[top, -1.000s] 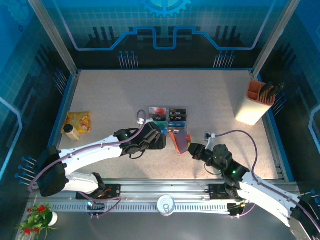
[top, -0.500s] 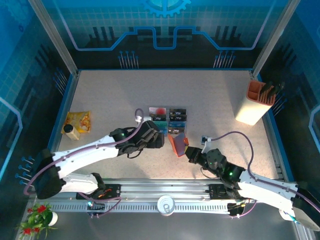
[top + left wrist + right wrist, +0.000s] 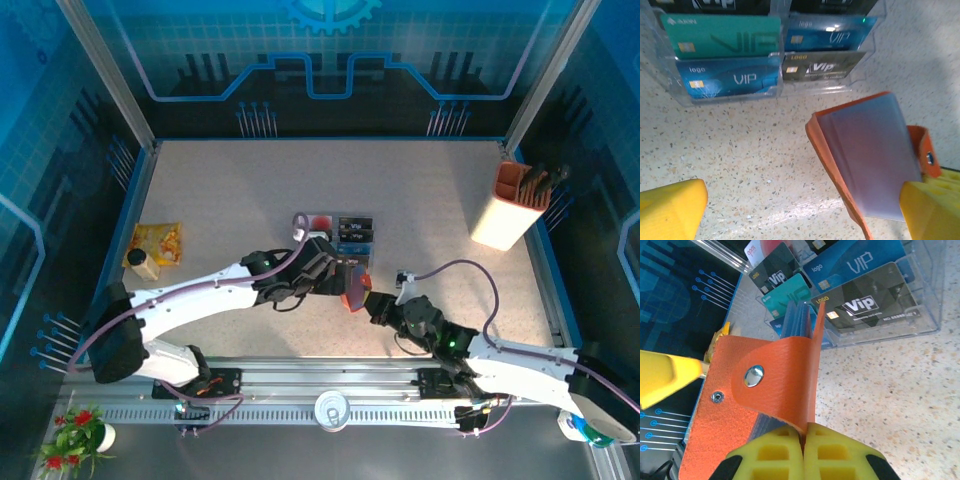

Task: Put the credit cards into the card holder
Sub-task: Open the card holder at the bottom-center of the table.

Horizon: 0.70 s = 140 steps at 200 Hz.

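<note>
Small orange-red card holder [image 3: 352, 288], folded open, up on edge and tilted; round metal snap on the outer flap, grey-blue pocket on the inner face; near the middle of the tabletop, somewhat toward its near edge; just on its far side, credit cards [image 3: 354, 232] slanted in two columns, faces showing: teal, blue, black, marked VIP; red-and-white at far left.

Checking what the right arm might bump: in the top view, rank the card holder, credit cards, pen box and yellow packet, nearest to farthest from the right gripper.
1. card holder, clamped in the right gripper itself.
2. credit cards, just beyond, mid-table.
3. pen box, back right edge.
4. yellow packet, far left edge.
</note>
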{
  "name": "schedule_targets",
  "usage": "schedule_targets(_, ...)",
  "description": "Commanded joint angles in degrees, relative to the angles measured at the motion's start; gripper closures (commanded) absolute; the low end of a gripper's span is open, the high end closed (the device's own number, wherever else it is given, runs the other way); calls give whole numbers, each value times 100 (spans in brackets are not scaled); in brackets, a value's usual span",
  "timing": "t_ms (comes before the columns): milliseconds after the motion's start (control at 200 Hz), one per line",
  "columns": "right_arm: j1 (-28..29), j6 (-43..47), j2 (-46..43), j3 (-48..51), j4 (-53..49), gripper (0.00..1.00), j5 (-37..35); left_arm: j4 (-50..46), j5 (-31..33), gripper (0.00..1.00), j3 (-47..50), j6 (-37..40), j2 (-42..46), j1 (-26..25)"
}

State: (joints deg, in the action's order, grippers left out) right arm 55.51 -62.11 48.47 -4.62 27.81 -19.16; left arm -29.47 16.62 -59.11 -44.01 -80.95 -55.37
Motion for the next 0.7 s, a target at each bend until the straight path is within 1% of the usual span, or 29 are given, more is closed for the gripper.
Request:
schedule_targets(0, 94, -46, 214, -216, 640, 100, -252, -164, -26, 1, 15, -35, -125, -48)
schedule_targets(180, 185, -168, 735, -219, 1177, 100, -375, -427, 367, 1, 368, -10, -147, -44)
schedule_targets(405, 485, -249, 1721, -302, 1991, 100, -688, -826, 768, 1, 357, 153, -469, -44)
schedule_targets(555, 688, -293, 2573, -318, 2798, 100, -885, -926, 951, 1, 374, 211, -632, -36)
schedule_targets(695, 733, -376, 3407, -266, 3720, 100, -904, -1019, 1124, 1, 376, 275, -819, -18)
